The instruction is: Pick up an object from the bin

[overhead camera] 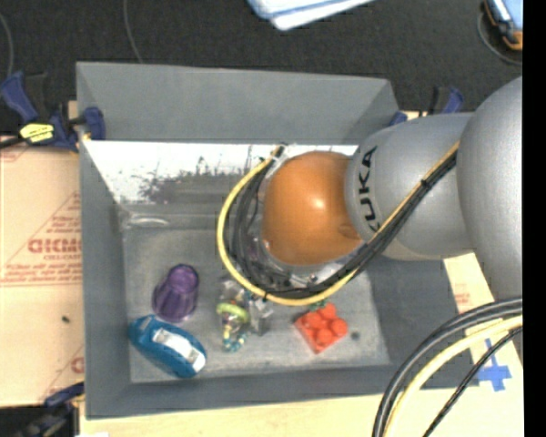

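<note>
bin (164,244) floor lies open behind purple toy (176,291).

Small green-and-yellow trinket (229,317), exact shape too small to tell; lies just right of purple knobbed toy (176,291), slightly lower in view, not touching it

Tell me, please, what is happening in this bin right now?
The KUKA arm reaches into the grey bin from the right, its gripper low over a small green and grey jumble near the front middle. A purple piece, a blue and white object and a red lumpy block lie nearby.
</note>
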`<state>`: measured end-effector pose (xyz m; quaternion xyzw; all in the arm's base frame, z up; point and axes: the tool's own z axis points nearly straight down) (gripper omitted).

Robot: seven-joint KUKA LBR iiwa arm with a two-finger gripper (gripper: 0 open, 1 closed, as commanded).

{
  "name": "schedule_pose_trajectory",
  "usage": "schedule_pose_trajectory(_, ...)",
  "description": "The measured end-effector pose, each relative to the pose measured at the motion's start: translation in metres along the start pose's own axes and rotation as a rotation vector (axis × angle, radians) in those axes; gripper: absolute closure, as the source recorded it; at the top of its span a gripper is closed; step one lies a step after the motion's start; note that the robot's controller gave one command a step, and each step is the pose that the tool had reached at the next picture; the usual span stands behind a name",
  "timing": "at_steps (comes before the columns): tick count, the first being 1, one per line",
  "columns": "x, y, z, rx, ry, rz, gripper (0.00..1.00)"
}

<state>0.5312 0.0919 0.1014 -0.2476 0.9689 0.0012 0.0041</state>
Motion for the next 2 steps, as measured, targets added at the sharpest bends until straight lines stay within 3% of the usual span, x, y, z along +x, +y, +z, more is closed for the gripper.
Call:
schedule_pose_trajectory(1, 0.0, 0.0, 0.0, 0.0, 0.0, 0.003, 1.0)
schedule_pose_trajectory(2, -0.005, -0.006, -0.103, -0.001, -0.002, 0.034, 1.0)
